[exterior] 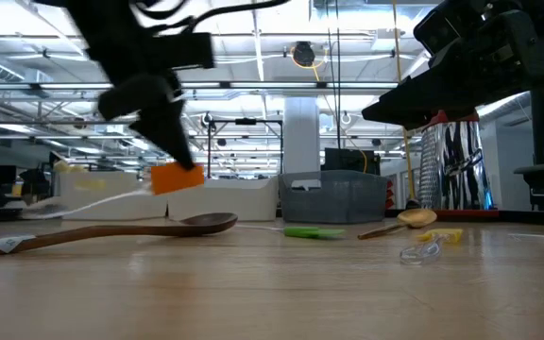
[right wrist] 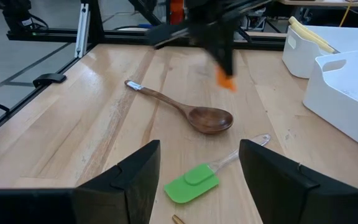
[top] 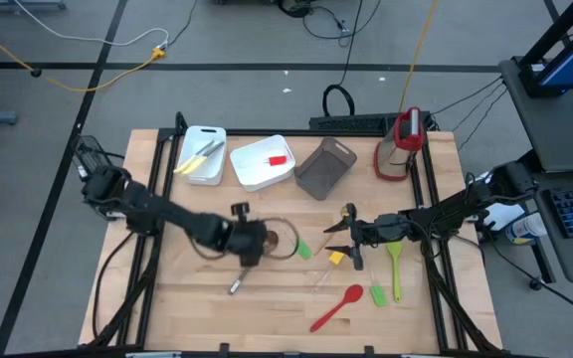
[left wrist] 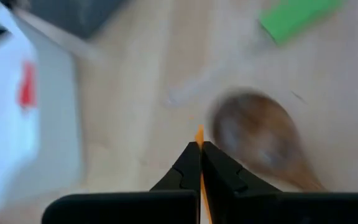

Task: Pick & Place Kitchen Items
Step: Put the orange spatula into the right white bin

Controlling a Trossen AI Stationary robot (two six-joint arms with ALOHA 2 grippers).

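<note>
— Where is the orange spatula (exterior: pixel 176 178)?
— Clamped in the left gripper (left wrist: pixel 200 149), lifted above the wooden spoon (right wrist: pixel 191 112) at mid-table.
— The right gripper (right wrist: pixel 199 167)?
— Fingers half open, holding nothing, just beside the green spatula (right wrist: pixel 192 183).

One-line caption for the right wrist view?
Left gripper lifts an orange spatula above the wooden spoon; green spatula lies nearer.

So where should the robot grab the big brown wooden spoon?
On its long thin handle, around the middle. The wooden spoon lies flat on the table, so coming straight down from above with the fingers across the handle looks best. The bowl end is wide and rounded, likely harder to pinch.
</note>
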